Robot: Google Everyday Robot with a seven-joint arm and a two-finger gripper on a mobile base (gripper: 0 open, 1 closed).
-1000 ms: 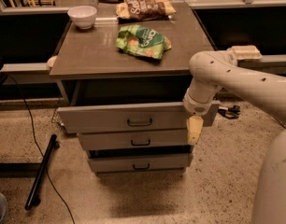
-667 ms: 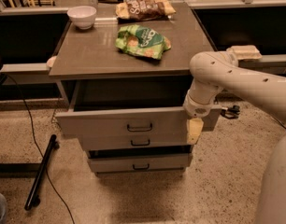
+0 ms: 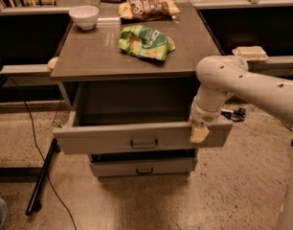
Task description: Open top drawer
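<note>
The top drawer point(image 3: 103, 139) is a wide grey drawer pulled well out of the grey cabinet point(image 3: 89, 61), and its dark hollow inside shows. Its small dark loop handle point(image 3: 144, 143) sits at the centre of the front. My gripper point(image 3: 199, 133) hangs down from the cream arm point(image 3: 242, 83) against the right end of the drawer front, right of the handle. A narrower grey drawer point(image 3: 175, 166) with a like handle shows below, slightly open. The middle drawer is hidden.
On the cabinet top lie a green snack bag point(image 3: 145, 42), a brown snack bag point(image 3: 149, 8) and a white bowl point(image 3: 84, 17). A black cable point(image 3: 31, 128) and a dark pole point(image 3: 41, 183) lie on the floor at left. A small tool point(image 3: 235, 113) lies on the floor at right.
The top drawer has slid further out toward the camera, and its front now covers the drawer below it. My gripper has moved with the drawer front.
</note>
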